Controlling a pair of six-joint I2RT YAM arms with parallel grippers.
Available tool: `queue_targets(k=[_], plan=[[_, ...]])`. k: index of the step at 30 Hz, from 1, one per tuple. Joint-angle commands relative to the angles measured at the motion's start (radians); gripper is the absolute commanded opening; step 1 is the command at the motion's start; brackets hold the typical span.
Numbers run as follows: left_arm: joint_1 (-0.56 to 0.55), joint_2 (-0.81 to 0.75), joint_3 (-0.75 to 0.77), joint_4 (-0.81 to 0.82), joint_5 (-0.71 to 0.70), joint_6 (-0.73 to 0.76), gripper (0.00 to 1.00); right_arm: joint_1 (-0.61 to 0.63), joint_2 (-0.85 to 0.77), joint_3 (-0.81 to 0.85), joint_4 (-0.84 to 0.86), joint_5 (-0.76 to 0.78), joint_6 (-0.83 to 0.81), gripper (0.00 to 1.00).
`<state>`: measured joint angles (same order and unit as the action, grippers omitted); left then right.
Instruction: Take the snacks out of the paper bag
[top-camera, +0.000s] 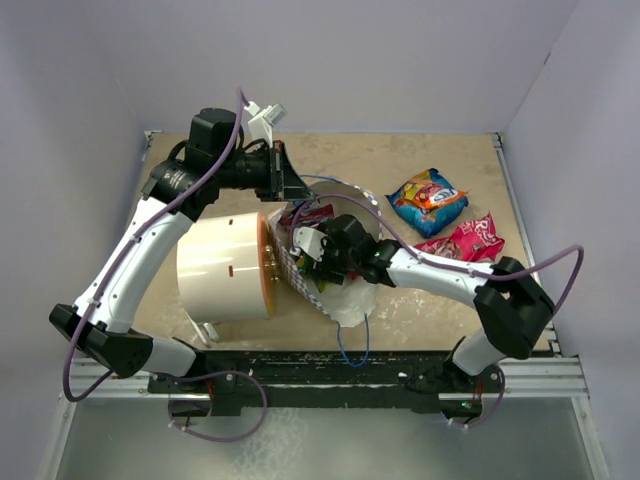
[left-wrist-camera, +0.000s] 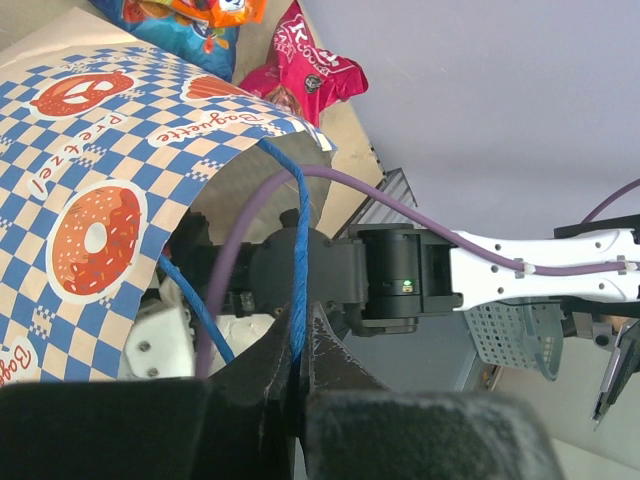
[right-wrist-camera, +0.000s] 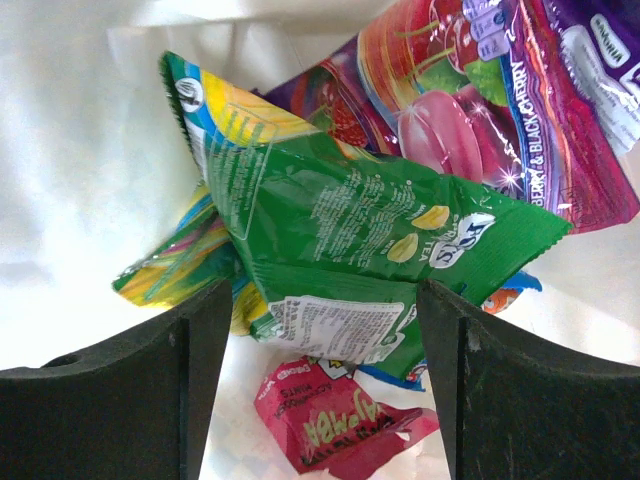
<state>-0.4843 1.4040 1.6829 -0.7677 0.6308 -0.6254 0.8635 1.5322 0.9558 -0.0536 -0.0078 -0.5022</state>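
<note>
Two are out toward the bench's right edge, a blue-and-orange packet (top-camera: 428, 200) and a pink packet (top-camera: 468, 240); the paper bag (left-wrist-camera: 90, 200), printed "Pretzel" and "Baguette", lies mid-bench near the front edge. My left gripper (left-wrist-camera: 298, 345) is clamped on its blue cord handle (left-wrist-camera: 297, 240), I judge to hold the mouth open, while my right gripper (right-wrist-camera: 325, 330) sits inside, jaws apart astride a green packet (right-wrist-camera: 340, 215) beside a purple packet (right-wrist-camera: 560, 110) reading "BERRY & BLACKCHERRY".

Robot lab cell: plain walls (top-camera: 400, 60), aluminium rail (top-camera: 570, 372).
</note>
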Motion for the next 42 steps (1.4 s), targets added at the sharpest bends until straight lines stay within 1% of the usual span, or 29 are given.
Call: queue_targets(k=[1, 7, 9, 12, 16, 23, 26, 34, 42], plan=[[0.006, -0.001, 0.042, 0.007, -0.001, -0.001, 0.00, 0.004, 0.044, 0.012, 0.064, 0.083, 0.023, 0.76], [0.006, -0.010, 0.042, 0.002, -0.015, 0.000, 0.00, 0.020, 0.095, -0.003, 0.078, 0.092, 0.016, 0.74], [0.006, -0.011, 0.044, 0.005, -0.017, -0.004, 0.00, 0.022, 0.105, -0.020, 0.102, 0.115, 0.019, 0.70], [0.006, -0.012, 0.042, 0.003, -0.020, -0.005, 0.00, 0.027, 0.107, -0.015, 0.112, 0.148, 0.025, 0.57], [0.006, -0.017, 0.034, -0.002, -0.042, -0.010, 0.00, 0.028, 0.075, -0.026, 0.133, 0.137, 0.027, 0.34], [0.006, -0.018, 0.030, -0.003, -0.060, -0.020, 0.00, 0.028, 0.028, -0.042, 0.142, 0.127, 0.047, 0.08], [0.006, -0.019, 0.029, -0.004, -0.065, -0.024, 0.00, 0.028, -0.013, -0.062, 0.163, 0.132, 0.062, 0.00], [0.006, -0.020, 0.028, 0.007, -0.086, -0.039, 0.00, 0.028, -0.121, -0.090, 0.206, 0.110, 0.099, 0.00], [0.006, -0.027, 0.028, 0.022, -0.096, -0.049, 0.00, 0.028, -0.227, -0.065, 0.189, 0.058, 0.092, 0.00]])
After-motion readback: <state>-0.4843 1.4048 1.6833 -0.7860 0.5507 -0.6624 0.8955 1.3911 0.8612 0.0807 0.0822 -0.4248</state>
